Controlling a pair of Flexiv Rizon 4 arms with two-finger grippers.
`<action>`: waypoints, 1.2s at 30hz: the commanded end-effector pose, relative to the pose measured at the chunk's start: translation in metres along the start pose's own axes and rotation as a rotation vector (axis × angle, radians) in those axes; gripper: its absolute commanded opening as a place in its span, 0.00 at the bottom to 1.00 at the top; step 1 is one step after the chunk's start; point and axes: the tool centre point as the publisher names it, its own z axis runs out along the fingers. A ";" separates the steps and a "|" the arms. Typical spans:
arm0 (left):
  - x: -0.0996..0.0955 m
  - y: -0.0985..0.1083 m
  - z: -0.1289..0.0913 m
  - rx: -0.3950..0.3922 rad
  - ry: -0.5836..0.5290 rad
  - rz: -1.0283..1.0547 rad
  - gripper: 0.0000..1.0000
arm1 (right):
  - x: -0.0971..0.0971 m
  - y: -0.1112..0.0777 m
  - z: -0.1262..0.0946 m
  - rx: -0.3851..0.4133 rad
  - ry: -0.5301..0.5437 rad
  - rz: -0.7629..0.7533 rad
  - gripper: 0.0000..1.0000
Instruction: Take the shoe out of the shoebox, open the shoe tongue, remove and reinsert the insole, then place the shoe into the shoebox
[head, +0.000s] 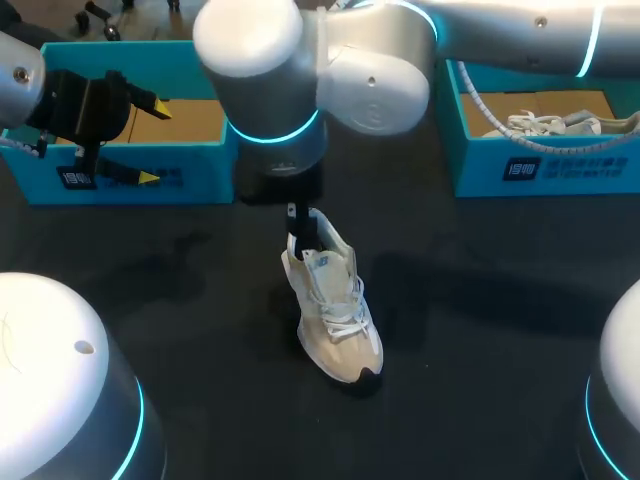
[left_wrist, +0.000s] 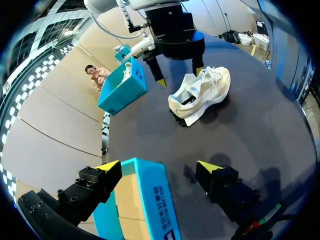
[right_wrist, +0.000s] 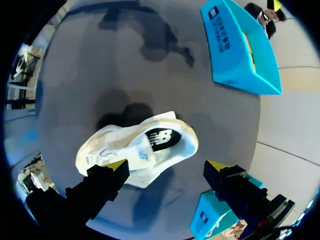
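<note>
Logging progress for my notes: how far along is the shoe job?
Done: the white lace-up sneaker stands on the black table, out of the teal cardboard shoebox. In hand: the open right gripper hovers at its opening. Remaining, seemingly: insole out and back, then reboxing.

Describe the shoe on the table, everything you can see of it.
The shoe is a cream-white sneaker with a mesh-like upper, white laces and a dark patch at the toe of the sole. It stands upright on its sole on the dark table, toe toward the robot. The insole, with a dark logo, shows in the opening. The right gripper hangs open over the heel end; whether a finger touches the shoe is unclear.
</note>
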 end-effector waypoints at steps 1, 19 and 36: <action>0.001 -0.001 -0.001 -0.003 0.000 0.000 1.00 | -0.011 0.000 0.012 -0.046 -0.009 -0.023 1.00; 0.001 -0.001 -0.001 -0.003 0.000 0.000 1.00 | -0.042 0.019 0.059 -0.103 0.047 -0.249 1.00; 0.001 -0.001 -0.001 -0.003 0.000 0.000 1.00 | -0.041 0.032 0.097 -0.059 0.068 -0.277 0.84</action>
